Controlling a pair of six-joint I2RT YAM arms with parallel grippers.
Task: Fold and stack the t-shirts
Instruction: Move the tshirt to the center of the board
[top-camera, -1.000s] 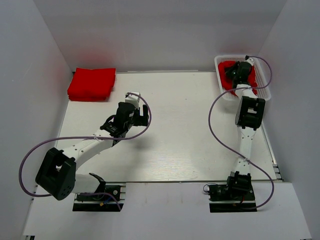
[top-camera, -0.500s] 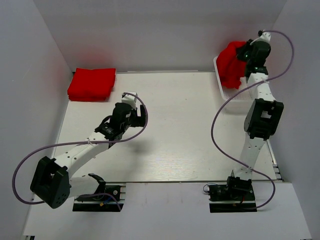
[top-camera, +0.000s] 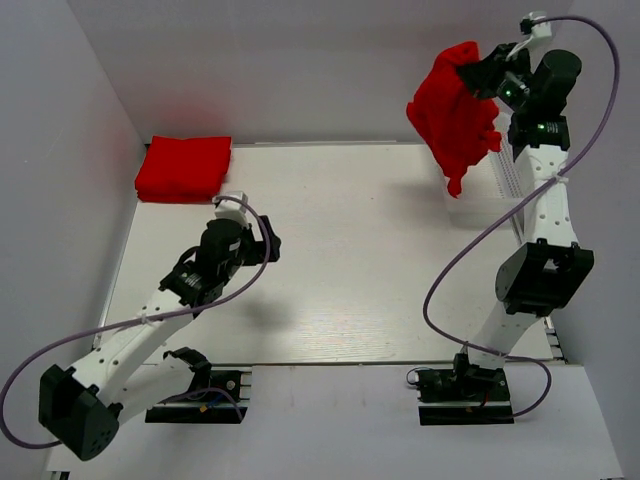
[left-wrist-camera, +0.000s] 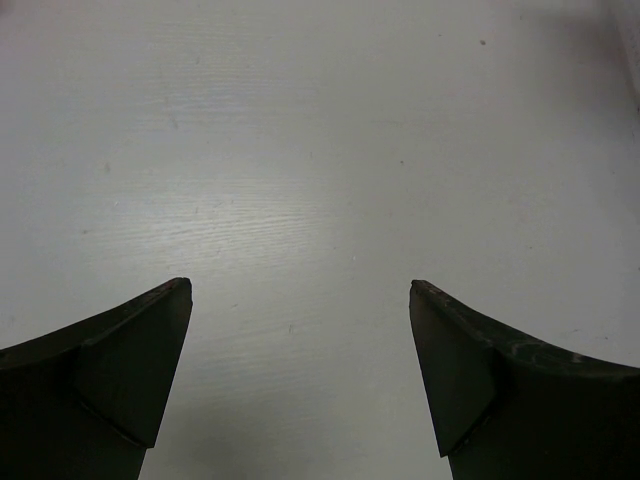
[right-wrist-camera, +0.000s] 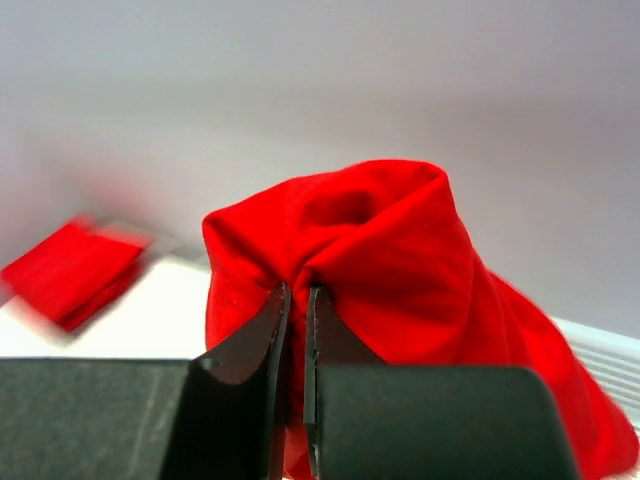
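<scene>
My right gripper (top-camera: 478, 72) is shut on a crumpled red t-shirt (top-camera: 452, 115) and holds it high in the air at the back right, the cloth hanging down. In the right wrist view the shirt (right-wrist-camera: 400, 250) bunches around the closed gripper (right-wrist-camera: 297, 292). A folded red t-shirt stack (top-camera: 184, 167) lies at the table's back left corner; it shows blurred in the right wrist view (right-wrist-camera: 70, 270). My left gripper (top-camera: 262, 240) is open and empty over bare table; in its wrist view the gripper (left-wrist-camera: 300, 290) shows only white tabletop between the fingers.
The white mesh basket (top-camera: 510, 178) stands at the back right edge, mostly hidden behind the right arm and hanging shirt. White walls enclose the table on the left, back and right. The table (top-camera: 340, 260) is white.
My right gripper has lifted the red shirt out of the basket and high up, toward the left. My left arm has swung its gripper a little to the left.
</scene>
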